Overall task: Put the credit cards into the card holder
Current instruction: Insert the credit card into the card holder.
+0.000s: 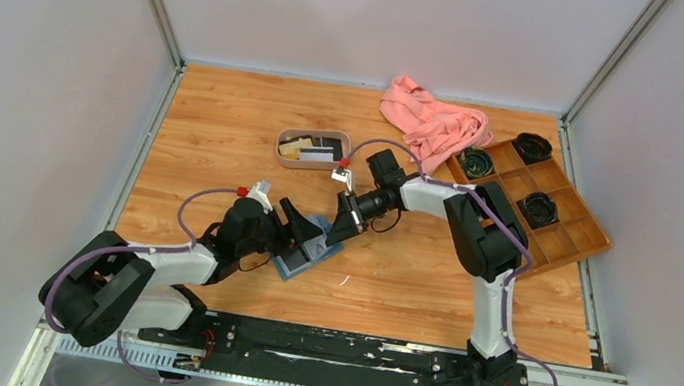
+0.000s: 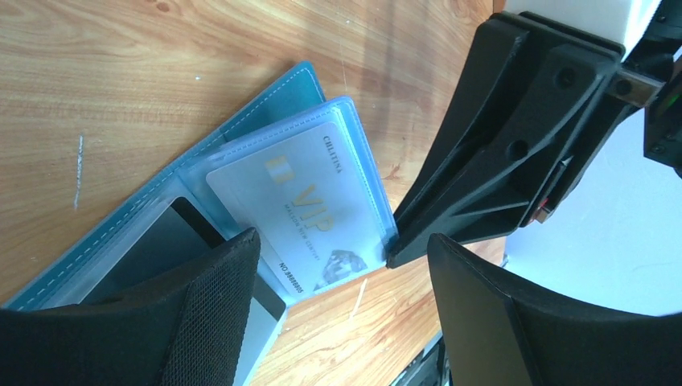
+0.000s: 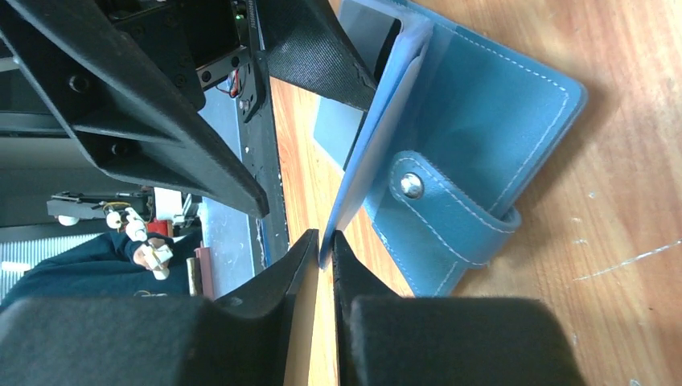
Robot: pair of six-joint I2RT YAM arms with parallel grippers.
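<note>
The card holder lies open on the bench, between the two arms and near the front centre, with its snap button on the strap facing up. A white-grey card marked VIP sits inside a clear plastic sleeve of the holder. A dark card occupies the pocket on the leaf beneath. The right end effector is pinched closed on the free edge of that sleeve and holds it raised off the lower leaf. The left end effector stands with its jaws wide apart and grips nothing. One mesh-faced pad sits over the lower leaf beside the dark card. Whether it presses down cannot be determined. Further credit cards rest in the oval tray, apart from the holder and behind it. A pink cloth and a compartmented wooden box lie at the far right.
</note>
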